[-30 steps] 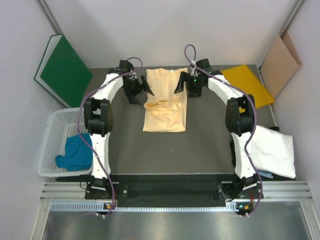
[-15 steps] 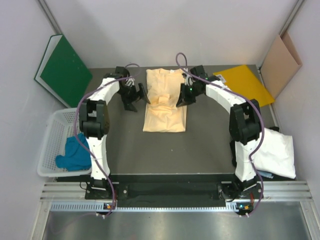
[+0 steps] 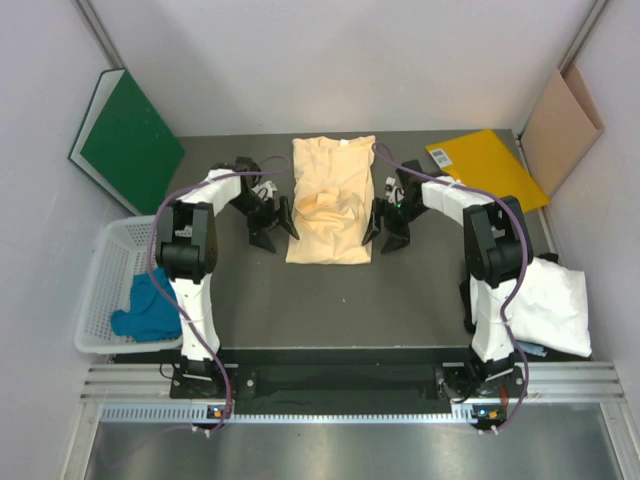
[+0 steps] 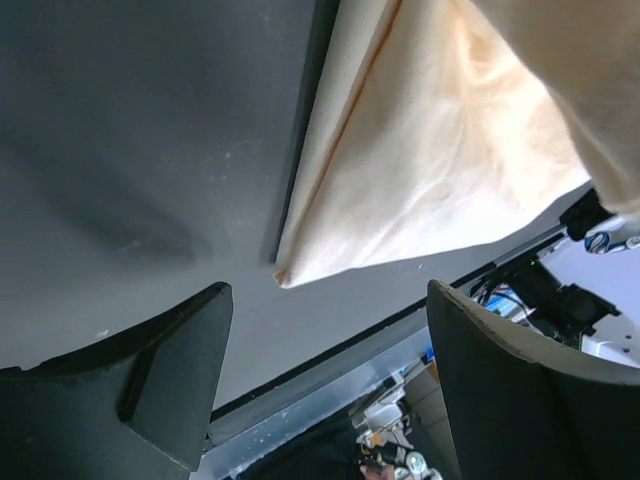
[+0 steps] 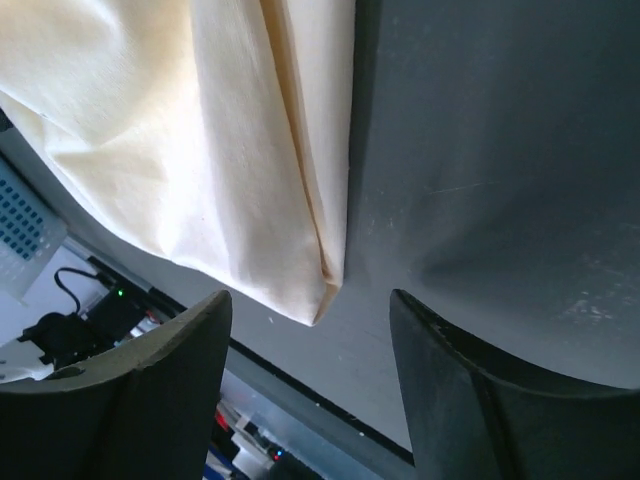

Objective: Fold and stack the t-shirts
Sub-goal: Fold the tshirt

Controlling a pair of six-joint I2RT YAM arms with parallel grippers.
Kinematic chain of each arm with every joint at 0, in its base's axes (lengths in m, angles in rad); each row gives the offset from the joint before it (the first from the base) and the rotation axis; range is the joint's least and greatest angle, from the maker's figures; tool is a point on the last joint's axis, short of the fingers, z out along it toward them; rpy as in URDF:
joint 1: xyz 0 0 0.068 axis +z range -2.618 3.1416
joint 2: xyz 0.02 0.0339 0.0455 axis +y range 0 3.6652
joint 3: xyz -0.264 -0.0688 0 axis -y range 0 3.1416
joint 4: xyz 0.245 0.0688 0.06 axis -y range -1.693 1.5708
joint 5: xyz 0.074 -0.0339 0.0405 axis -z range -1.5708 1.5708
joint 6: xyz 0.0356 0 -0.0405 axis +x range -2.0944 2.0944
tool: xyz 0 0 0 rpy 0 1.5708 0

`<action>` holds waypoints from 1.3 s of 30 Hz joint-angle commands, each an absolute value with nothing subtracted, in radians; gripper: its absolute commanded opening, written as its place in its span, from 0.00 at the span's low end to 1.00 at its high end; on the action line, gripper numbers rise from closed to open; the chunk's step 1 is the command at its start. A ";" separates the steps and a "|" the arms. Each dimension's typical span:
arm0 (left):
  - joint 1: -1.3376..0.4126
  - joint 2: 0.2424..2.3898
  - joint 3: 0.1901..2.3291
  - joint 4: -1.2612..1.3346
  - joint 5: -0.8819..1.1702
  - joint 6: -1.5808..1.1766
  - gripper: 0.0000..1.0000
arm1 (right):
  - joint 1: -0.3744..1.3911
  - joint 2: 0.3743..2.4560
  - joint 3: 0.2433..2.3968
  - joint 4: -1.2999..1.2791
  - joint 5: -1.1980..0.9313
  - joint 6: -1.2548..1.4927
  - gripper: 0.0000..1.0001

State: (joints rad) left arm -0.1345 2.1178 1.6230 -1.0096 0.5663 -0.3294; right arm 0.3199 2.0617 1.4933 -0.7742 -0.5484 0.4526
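Top external: left gripper (image 3: 277, 226) and right gripper (image 3: 385, 233), jaws apart, are flanking the peach t-shirt (image 3: 330, 205) at 9 and 3 o'clock, likely for folding.

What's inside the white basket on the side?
A crumpled teal-blue t-shirt lies in the white basket, bunched at its near end. Anything under the shirt is covered by the cloth, so I cannot tell if something else is hiding there.

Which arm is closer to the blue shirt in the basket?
Left. The left gripper hangs by the peach shirt's left edge, on the basket's side; the right gripper is across that shirt, farther from the blue shirt.
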 commanded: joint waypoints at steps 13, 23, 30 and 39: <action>-0.259 2.214 1.609 -1.075 0.551 -0.319 0.00 | 0.439 2.114 1.487 -0.770 -0.654 0.543 0.00; -0.275 1.856 1.338 -1.137 0.379 -0.373 0.00 | 0.440 1.898 1.408 -0.962 -0.664 0.436 0.00; -0.275 1.719 1.458 -1.028 0.278 -0.403 0.00 | 0.436 1.842 1.549 -1.045 -0.664 0.382 0.00; -0.253 1.986 1.827 -0.947 0.316 -0.414 0.00 | 0.373 1.992 1.839 -0.996 -0.563 0.319 0.00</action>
